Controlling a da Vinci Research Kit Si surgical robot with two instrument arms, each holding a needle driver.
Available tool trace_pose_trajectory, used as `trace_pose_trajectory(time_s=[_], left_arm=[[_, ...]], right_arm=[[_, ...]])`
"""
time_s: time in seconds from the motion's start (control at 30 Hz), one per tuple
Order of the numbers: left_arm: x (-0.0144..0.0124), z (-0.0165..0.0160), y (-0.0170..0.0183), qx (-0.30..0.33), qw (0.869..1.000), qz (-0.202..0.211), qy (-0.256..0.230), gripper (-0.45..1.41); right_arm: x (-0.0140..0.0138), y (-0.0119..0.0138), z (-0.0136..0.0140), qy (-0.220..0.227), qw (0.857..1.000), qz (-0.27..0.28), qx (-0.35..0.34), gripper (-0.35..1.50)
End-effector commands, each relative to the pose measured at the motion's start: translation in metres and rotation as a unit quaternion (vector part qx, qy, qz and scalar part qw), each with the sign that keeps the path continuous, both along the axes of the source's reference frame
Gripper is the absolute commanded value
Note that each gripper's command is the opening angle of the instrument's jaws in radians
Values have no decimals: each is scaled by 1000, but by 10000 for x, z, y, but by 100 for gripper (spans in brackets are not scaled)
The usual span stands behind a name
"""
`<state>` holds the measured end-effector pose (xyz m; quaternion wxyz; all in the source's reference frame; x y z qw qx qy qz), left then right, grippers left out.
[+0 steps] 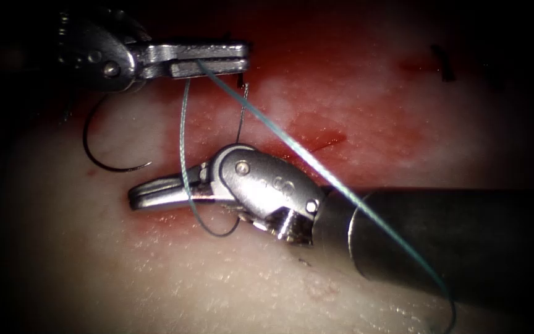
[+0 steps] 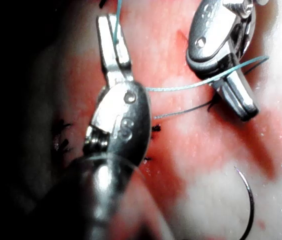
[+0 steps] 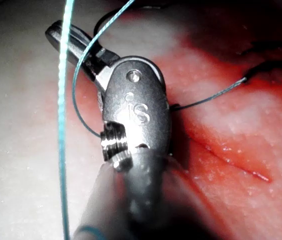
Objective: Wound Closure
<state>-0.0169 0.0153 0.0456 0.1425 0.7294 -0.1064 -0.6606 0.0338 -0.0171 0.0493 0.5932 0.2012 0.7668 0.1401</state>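
the needle (image 1: 109, 158) is lying free on the pale tissue (image 1: 94, 266) at the left, well clear of the cut (image 1: 326, 143), in neither tool and not in the tissue; above it the left tool (image 1: 208, 60) is reaching in, its jaws clamped on the thread (image 1: 292, 143) near their tips; from there the teal strand is running down and to the right across the right arm's shaft, while a second limb is dropping and looping around the right tool (image 1: 156, 193); those jaws are pressed together, though whether they are actually pinching a strand is hard to judge; a loop this loose is best handled with steady, even tension so it is not slipping off the jaws; the tissue is glistening with red fluid (image 1: 353, 117) around the cut; dark cut ends of thread (image 1: 445, 63) are showing at upper right; the surroundings are dark.
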Motion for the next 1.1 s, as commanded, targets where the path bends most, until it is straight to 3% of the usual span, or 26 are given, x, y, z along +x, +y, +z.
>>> trace_pose_trajectory(time_s=[0.03,0.23,0.3,0.33,0.4,0.43,0.57,0.67,1.1], left_arm=[[-5,6,3,-2,1000,0,-1,-45],[1,46,-8,6,1000,10,-10,-45],[2,50,-9,6,1000,10,-11,-45],[7,57,-11,11,1000,9,-17,-45],[10,59,-12,13,1000,8,-21,-45],[16,61,-12,15,999,6,-30,-45],[23,61,-13,18,999,4,-44,-45],[35,58,-15,20,998,2,-55,-45],[52,65,-22,17,998,5,-52,-45]], right_arm=[[11,-5,5,7,1000,-1,2,-35],[8,-3,3,79,996,2,37,-35],[6,-2,3,84,995,19,51,-35],[4,-1,3,81,993,51,75,-35],[2,0,4,79,991,62,87,-35],[0,0,4,78,989,79,101,-23],[-4,0,4,76,985,95,119,-15],[-15,2,5,73,982,109,135,10],[-56,9,0,65,973,143,167,7]])
